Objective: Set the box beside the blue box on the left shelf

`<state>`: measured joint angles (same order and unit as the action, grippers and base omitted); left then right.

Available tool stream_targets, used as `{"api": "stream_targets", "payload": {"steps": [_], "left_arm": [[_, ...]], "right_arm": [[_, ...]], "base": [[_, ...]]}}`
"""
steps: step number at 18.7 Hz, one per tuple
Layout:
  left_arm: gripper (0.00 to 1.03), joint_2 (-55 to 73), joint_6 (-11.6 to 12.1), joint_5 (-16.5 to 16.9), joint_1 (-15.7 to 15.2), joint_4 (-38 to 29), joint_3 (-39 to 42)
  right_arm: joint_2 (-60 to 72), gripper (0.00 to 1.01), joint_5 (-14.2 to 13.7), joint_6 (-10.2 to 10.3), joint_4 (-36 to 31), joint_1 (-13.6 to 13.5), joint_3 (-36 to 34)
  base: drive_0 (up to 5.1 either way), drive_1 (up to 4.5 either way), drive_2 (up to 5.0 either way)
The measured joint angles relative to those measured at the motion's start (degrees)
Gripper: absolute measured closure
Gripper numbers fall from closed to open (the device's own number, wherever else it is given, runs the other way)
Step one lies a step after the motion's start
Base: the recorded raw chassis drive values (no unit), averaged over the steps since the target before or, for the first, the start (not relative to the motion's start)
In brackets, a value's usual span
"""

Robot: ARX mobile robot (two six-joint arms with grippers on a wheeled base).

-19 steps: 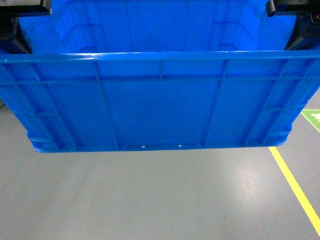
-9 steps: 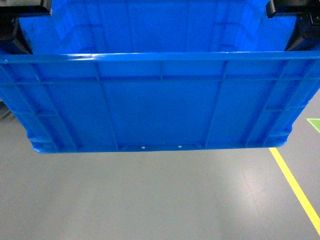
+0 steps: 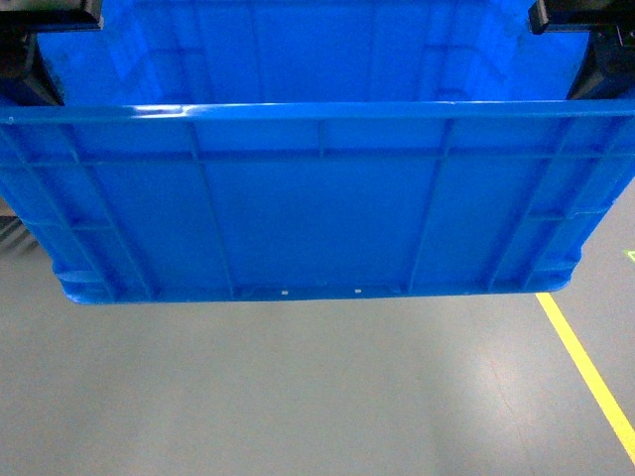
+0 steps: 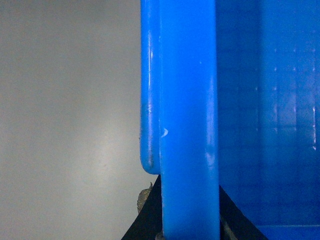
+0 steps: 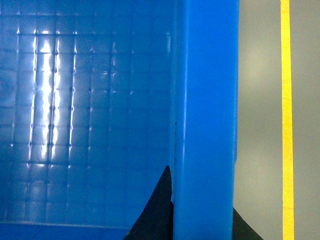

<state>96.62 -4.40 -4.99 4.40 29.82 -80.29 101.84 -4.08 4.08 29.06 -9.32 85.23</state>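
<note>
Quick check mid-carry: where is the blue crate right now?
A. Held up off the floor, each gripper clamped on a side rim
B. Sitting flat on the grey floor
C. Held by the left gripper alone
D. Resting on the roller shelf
A: the box hangs above the grey floor, with the left gripper and the right gripper each straddling a side rim.

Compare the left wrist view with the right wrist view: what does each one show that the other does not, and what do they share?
Only the left wrist view shows plain grey floor with no marking, beside the outer lip of the box and the left gripper. Only the right wrist view shows a yellow floor line, plus bright glare on the box's gridded bottom, with the right gripper. Both show the box's thick blue rim running up the frame, dark fingers on either side of it at the bottom edge, and the box interior.
</note>
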Motion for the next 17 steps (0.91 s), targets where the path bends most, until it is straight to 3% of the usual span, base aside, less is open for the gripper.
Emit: {"api": "stream_targets", "payload": {"steps": [17], "left_arm": [[0.96,0.0,0.09,0.07,0.0,-0.17,0.0]], "right_arm": [[0.0,0.94,0.0,-0.02,-0.11,-0.04,0.0]], "base": [[0.0,4.08,-4.1]]}}
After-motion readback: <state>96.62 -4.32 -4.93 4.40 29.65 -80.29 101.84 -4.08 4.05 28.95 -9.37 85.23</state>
